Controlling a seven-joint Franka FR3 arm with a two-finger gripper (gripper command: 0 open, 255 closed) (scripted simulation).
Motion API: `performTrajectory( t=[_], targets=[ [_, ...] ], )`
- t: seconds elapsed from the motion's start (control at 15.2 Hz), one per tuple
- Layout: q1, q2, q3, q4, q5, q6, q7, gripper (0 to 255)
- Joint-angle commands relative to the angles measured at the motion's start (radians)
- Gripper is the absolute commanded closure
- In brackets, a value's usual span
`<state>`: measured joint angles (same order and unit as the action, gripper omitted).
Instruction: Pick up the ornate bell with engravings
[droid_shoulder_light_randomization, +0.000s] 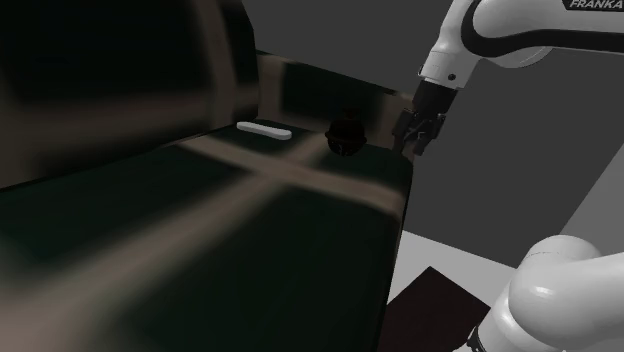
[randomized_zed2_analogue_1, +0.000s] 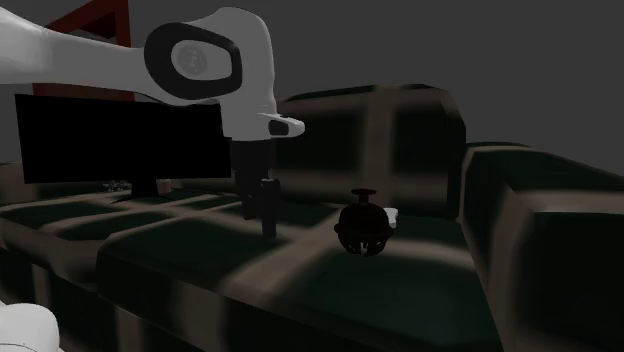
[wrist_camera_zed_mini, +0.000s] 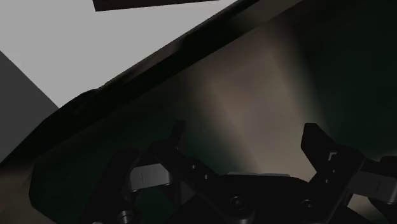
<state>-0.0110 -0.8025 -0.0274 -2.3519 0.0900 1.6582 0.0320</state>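
Bell (randomized_zed2_analogue_1: 362, 226), dark, round-bodied, small top handle, upright on sofa seat (randomized_zed2_analogue_1: 300, 290)

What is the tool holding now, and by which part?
Nothing is held. The tool is open over the sofa, and the dark bell stands apart from it.

All 3 views are dim. The sofa (droid_shoulder_light_randomization: 200, 260) renders near black, with pale bands of light crossing its seat cushions. The white arm (droid_shoulder_light_randomization: 480, 40) is the brightest surface. The bell (randomized_zed2_analogue_1: 362, 228) reads as a dark silhouette. The black fingers (wrist_camera_zed_mini: 318, 146) stand against a soft pale patch.
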Motion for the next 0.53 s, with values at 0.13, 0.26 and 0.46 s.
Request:
performTrajectory(
  t=[0.13,0.26,0.46],
  targets=[
    [-0.001,0.083,-0.004,0.07,-0.013,0.012,-0.012,0],
    [-0.001,0.164,-0.008,0.143,-0.025,0.019,-0.023,0],
    [-0.001,0.283,-0.012,0.262,-0.042,0.02,-0.038,0]
  ],
)
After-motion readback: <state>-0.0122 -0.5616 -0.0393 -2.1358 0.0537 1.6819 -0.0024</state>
